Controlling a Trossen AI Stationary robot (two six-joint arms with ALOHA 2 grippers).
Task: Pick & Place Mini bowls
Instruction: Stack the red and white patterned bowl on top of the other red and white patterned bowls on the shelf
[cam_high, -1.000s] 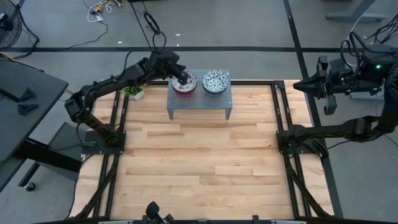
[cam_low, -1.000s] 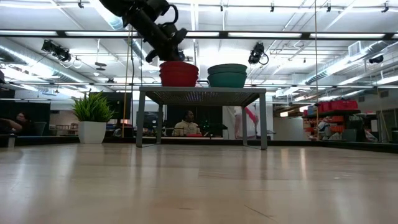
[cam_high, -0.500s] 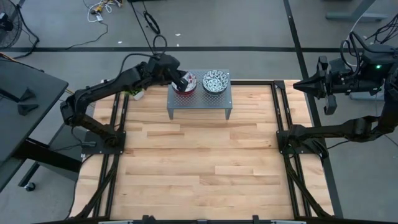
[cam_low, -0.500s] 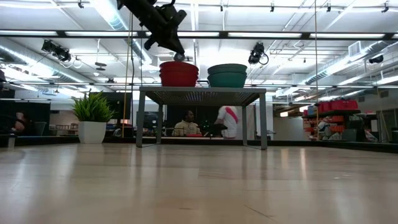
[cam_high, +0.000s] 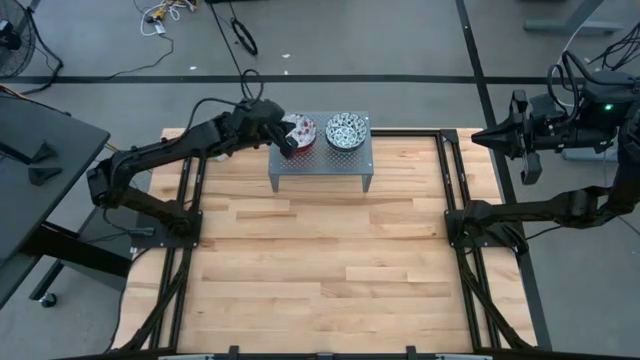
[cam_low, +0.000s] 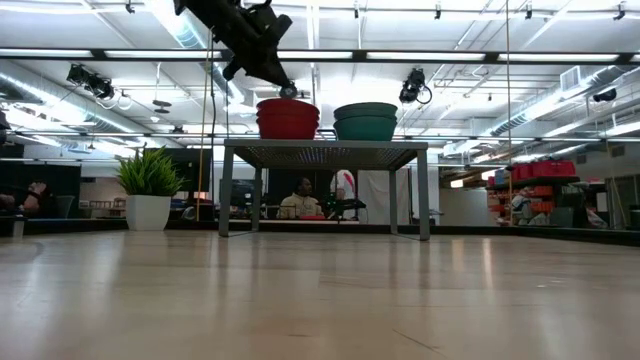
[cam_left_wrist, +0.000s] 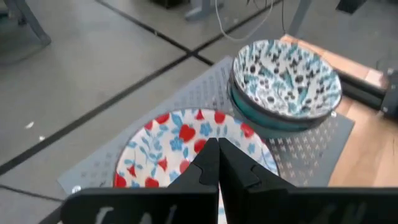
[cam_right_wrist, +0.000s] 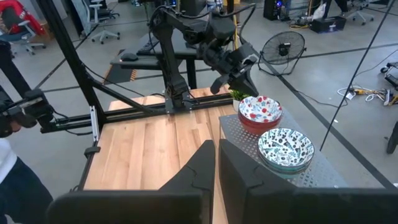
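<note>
low view shows red (cam_low: 288, 118) and teal (cam_low: 365, 121) bowls stacked; left wrist view shows left hand (cam_left_wrist: 217, 163) shut, empty.

A grey perforated metal stand (cam_high: 322, 160) sits on the wooden table (cam_high: 320, 260), a potted plant (cam_low: 148, 190) beside it.

Glossy glazed bowls (cam_left_wrist: 186, 146); perforated matt grey metal stand (cam_high: 320, 165); smooth pale wood tabletop (cam_high: 320, 250).
</note>
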